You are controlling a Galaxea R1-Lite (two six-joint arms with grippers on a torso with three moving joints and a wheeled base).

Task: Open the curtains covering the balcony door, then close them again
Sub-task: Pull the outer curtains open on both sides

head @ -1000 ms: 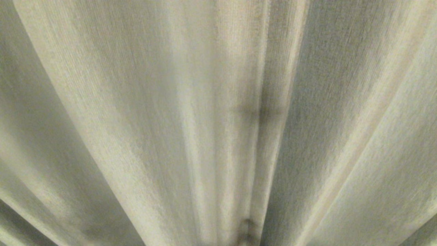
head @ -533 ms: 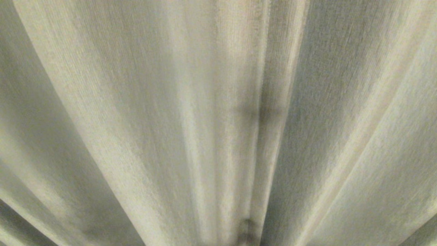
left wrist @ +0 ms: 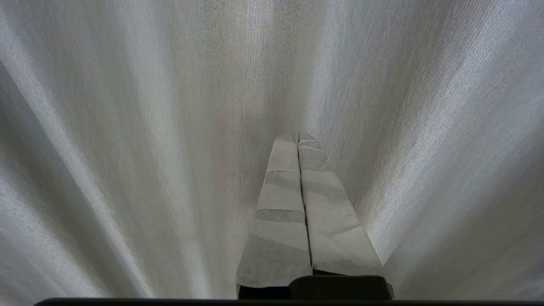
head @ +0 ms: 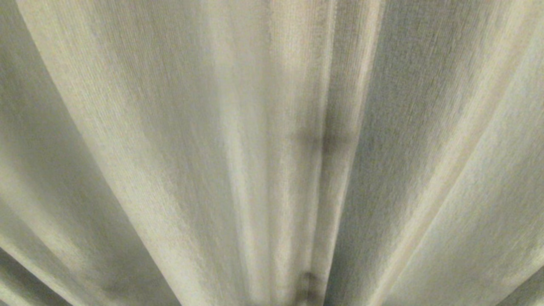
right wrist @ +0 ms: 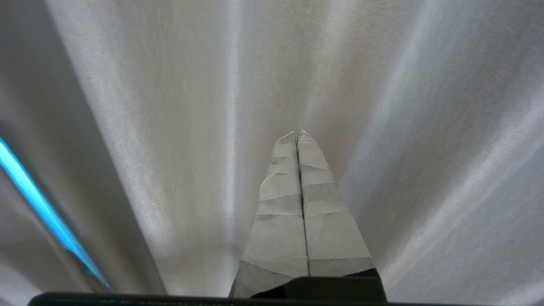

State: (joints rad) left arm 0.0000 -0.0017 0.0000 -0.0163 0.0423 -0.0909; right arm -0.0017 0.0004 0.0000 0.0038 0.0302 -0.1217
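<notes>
- Curtains [head: 170, 127] fill the whole head view, drawn across in beige pleats; a dark seam runs down right of centre. No door shows.
- Risk, as I judge it: nothing is gripped, so a sideways sweep could slide over the cloth, or snag a pleat.
- Left gripper [left wrist: 297, 137]: fingers pressed together, empty, tips close to the cloth.
- Right gripper [right wrist: 296, 135]: likewise together, empty; a blue sliver shows at lower left.

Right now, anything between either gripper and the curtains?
Nothing visible. The left gripper and right gripper, both shut, point straight at the pleated beige woven curtains, which fill every view. Contact can't be told.
</notes>
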